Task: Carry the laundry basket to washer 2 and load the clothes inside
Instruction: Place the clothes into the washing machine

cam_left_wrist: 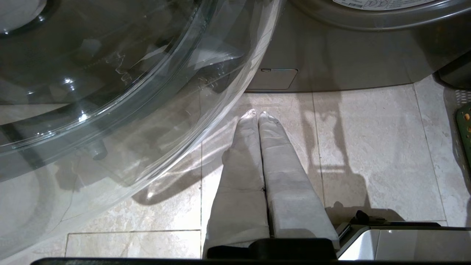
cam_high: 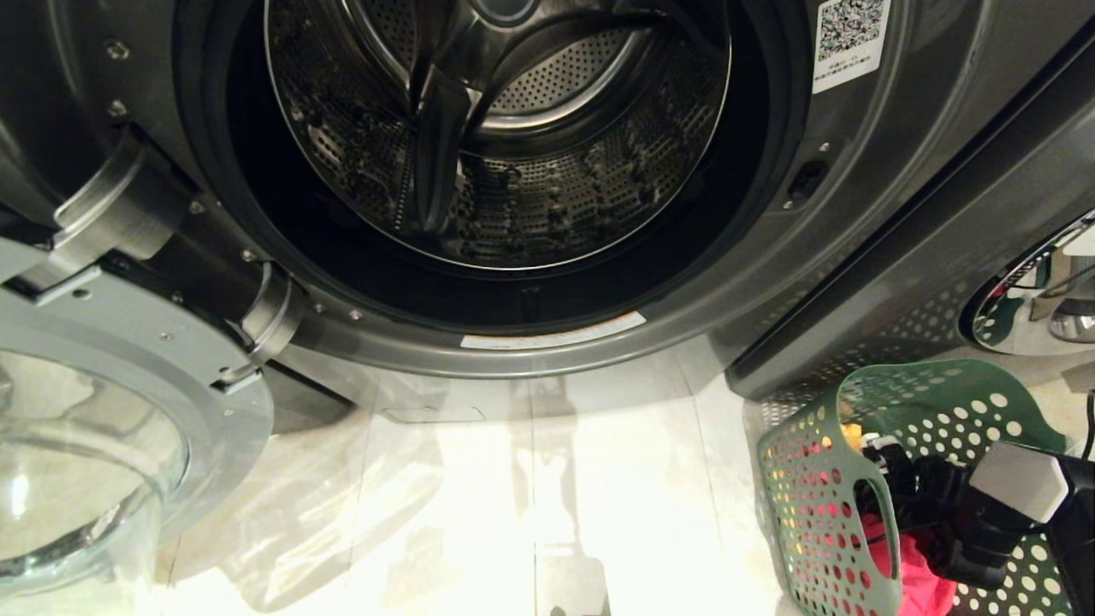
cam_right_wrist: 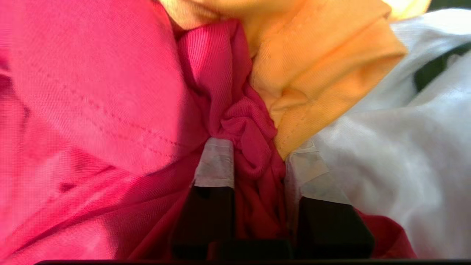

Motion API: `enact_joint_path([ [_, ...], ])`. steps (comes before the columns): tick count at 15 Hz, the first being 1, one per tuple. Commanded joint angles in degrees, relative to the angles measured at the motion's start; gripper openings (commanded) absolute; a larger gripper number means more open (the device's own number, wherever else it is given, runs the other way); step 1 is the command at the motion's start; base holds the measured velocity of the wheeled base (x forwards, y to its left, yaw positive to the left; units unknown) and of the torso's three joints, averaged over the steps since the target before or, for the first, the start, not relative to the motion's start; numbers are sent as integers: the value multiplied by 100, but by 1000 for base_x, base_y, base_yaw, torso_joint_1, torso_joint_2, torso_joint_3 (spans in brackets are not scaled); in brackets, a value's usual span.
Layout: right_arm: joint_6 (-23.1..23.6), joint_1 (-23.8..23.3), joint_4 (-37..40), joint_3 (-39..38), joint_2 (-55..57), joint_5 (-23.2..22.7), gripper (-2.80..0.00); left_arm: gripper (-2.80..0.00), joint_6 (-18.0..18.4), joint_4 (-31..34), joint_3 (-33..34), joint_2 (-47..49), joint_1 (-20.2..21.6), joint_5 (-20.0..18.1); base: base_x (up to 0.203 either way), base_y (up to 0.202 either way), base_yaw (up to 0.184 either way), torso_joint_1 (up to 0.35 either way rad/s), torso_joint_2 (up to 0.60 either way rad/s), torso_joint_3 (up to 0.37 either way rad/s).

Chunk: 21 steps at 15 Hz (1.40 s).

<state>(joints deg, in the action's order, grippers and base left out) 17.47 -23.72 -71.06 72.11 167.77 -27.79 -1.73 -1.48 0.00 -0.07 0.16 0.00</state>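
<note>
The green laundry basket (cam_high: 813, 488) stands on the floor at the lower right of the head view, holding the clothes. My right gripper (cam_right_wrist: 257, 147) reaches down into it, and a bunched fold of the pink-red garment (cam_right_wrist: 92, 92) is pinched between its taped fingers. An orange-yellow garment (cam_right_wrist: 312, 62) and a white one (cam_right_wrist: 404, 147) lie right against the fingers. Straight ahead is a dark grey washer (cam_high: 770, 282) with its steel drum (cam_high: 505, 145) open and nothing in it; no numeral shows on it. My left gripper (cam_left_wrist: 258, 115) hangs shut and holding nothing over the tiles.
The washer's glass door (cam_high: 103, 428) is swung open at the left, close beside my left gripper. Another dark grey washer (cam_high: 958, 222) stands at the right, behind the basket. Pale floor tiles (cam_high: 547, 496) lie between the door and the basket.
</note>
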Motion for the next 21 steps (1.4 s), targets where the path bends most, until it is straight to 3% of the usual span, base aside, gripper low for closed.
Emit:
enact_joint_path([
  [1, -8, 5, -54, -415, -425, -91, -280, -280, -3, -2, 44, 7, 2, 0, 0, 0, 0, 0, 0, 0],
  [11, -226, -109, 108, -3329, -3101, -314, -280, -280, -3, -2, 44, 7, 2, 0, 0, 0, 0, 0, 0, 0],
  [17, -214, -617, 1997, -3920, -5487, -279, -280, -280, -11, -2, 44, 7, 2, 0, 0, 0, 0, 0, 0, 0],
  [21, -207, -923, 2406, -4168, -6497, -264, -280, -280, -3, -2, 44, 7, 2, 0, 0, 0, 0, 0, 0, 0],
])
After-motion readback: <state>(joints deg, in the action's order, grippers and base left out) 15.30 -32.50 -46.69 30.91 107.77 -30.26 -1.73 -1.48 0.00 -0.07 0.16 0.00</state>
